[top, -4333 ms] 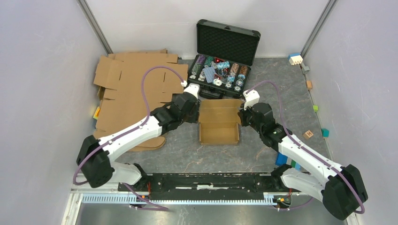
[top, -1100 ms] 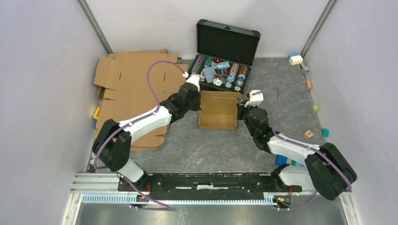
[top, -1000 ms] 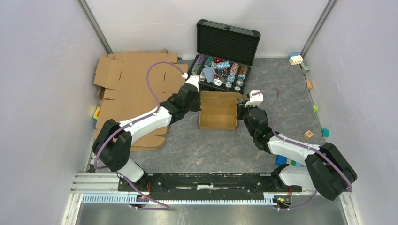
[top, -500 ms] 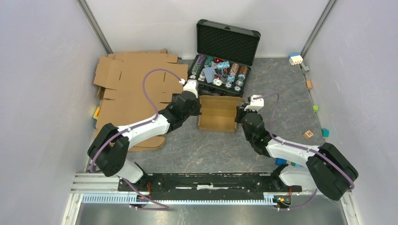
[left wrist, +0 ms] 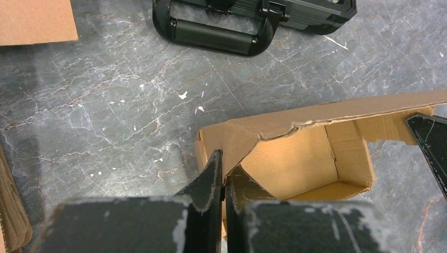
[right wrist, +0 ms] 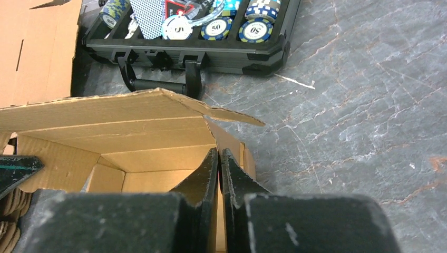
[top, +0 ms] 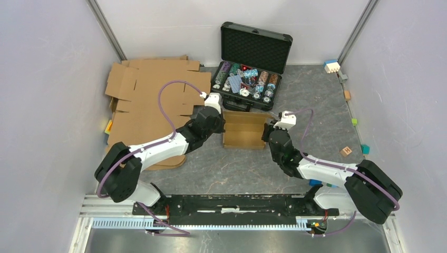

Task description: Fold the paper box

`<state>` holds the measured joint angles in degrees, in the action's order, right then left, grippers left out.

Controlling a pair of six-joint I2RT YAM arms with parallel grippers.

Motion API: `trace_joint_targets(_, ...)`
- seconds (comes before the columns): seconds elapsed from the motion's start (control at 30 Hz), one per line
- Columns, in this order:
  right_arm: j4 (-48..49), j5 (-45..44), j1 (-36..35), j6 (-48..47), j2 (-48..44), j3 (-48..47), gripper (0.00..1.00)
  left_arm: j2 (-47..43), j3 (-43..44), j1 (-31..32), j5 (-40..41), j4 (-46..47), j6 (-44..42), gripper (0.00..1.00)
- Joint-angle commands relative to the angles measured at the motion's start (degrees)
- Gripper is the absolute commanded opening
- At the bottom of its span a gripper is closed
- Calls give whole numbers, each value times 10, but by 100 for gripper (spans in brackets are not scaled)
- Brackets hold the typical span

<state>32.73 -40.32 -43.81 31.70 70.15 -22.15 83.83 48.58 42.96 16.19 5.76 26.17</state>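
Observation:
The paper box (top: 243, 129) is a small brown cardboard tray in the middle of the table, its back lid flap raised and leaning forward over the tray. My left gripper (top: 223, 126) is shut on the box's left wall; in the left wrist view its fingertips (left wrist: 223, 161) pinch that wall, with the box's inside (left wrist: 295, 158) beyond. My right gripper (top: 266, 135) holds the right wall. In the right wrist view its fingers (right wrist: 219, 153) stand almost together with cardboard between them, under the lid flap (right wrist: 121, 110).
An open black case of chips (top: 248, 79) stands just behind the box, its handle (left wrist: 216, 39) close to the lid. Bigger flat cardboard sheets (top: 147, 105) lie to the left. Small coloured blocks (top: 347, 151) dot the right side.
Both grippers have moved a little with the box's side walls, and the lid flap has tipped forward over the tray. The box looks shorter from above.

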Motion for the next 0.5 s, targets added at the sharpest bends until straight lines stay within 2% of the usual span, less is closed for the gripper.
trace_joint_targets(0.0,-41,-33,-8,32,1,-10,6,-23,-23,3,3,-1,24,2)
trace_joint_targets(0.47,-36,-31,-20,19,-37,48,5,-55,-90,23,20,43,57,2)
